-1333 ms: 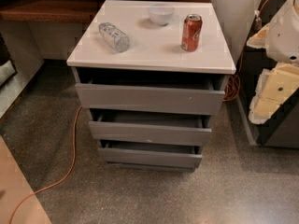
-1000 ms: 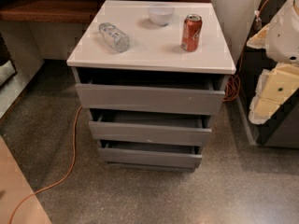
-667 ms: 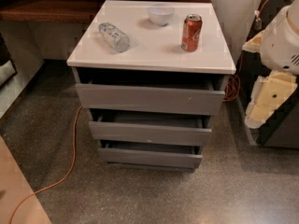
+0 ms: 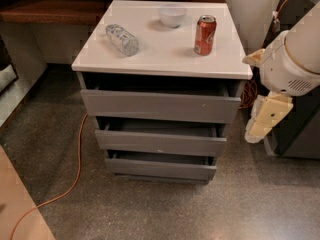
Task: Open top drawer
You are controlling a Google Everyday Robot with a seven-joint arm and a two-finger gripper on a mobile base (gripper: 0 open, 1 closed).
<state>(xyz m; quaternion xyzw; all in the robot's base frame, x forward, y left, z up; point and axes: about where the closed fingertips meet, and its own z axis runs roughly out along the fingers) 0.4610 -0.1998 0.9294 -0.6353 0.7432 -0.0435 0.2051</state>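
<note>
The top drawer [image 4: 160, 106] is a wide gray drawer with a flat handleless front, directly under the white tabletop [image 4: 165, 59]. It stands pulled out a little, with a dark gap showing above its front. My gripper [image 4: 262, 119] hangs at the right of the cabinet, higher than the top drawer's right end and just apart from it. It points downward below the white arm [image 4: 295, 59]. It holds nothing that I can see.
Two more gray drawers [image 4: 160, 143] [image 4: 160, 168] below stand slightly out. On the tabletop lie a clear plastic bottle [image 4: 122, 39] on its side, a white bowl [image 4: 172, 15] and a red can [image 4: 205, 35]. An orange cable [image 4: 75, 179] crosses the floor at left. A dark cabinet [image 4: 295, 129] stands at right.
The arm and gripper have moved left and slightly down, closer to the right side of the cabinet. The drawers and tabletop things have not moved.
</note>
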